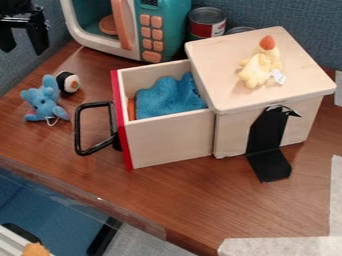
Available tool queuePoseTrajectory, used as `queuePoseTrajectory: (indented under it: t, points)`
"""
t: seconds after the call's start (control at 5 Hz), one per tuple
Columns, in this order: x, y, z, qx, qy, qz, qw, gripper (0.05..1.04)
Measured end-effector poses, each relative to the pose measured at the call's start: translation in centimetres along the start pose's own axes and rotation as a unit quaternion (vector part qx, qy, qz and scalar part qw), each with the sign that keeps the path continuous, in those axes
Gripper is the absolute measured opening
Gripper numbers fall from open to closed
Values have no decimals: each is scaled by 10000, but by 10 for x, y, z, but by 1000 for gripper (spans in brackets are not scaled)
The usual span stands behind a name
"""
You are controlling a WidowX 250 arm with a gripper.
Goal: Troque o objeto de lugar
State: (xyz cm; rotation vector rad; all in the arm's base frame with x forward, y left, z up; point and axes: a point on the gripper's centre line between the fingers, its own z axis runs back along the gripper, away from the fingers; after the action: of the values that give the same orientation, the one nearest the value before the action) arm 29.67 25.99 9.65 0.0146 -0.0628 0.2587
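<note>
My gripper hangs at the upper left, open, with nothing between its two spread fingers. Below it on the table lie a blue plush elephant and, touching or close beside it, a small sushi-like toy. A wooden box has its red-fronted drawer pulled out to the left. Inside the drawer is a blue cloth, with a bit of something orange at its left side. A yellow plush toy with an orange tip lies on the box lid.
Behind the drawer stand a teal and white toy microwave and a can. The drawer's black handle juts out to the left. A black bracket is at the box's front. The wooden table has its edge at the lower left.
</note>
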Motion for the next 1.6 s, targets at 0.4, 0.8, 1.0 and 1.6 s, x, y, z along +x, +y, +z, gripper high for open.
queuePoseTrajectory:
  t: [0.4,0.8,1.0,1.6]
  points:
    - [2,-28,-10,-166,503,285,9982,1001]
    - [31,-117,-14,-124,321,157,9993,1001]
    - [35,-148,-25,22,192,131,9997,1001]
    - [48,-169,-44,69,-511,377,9980,1001]
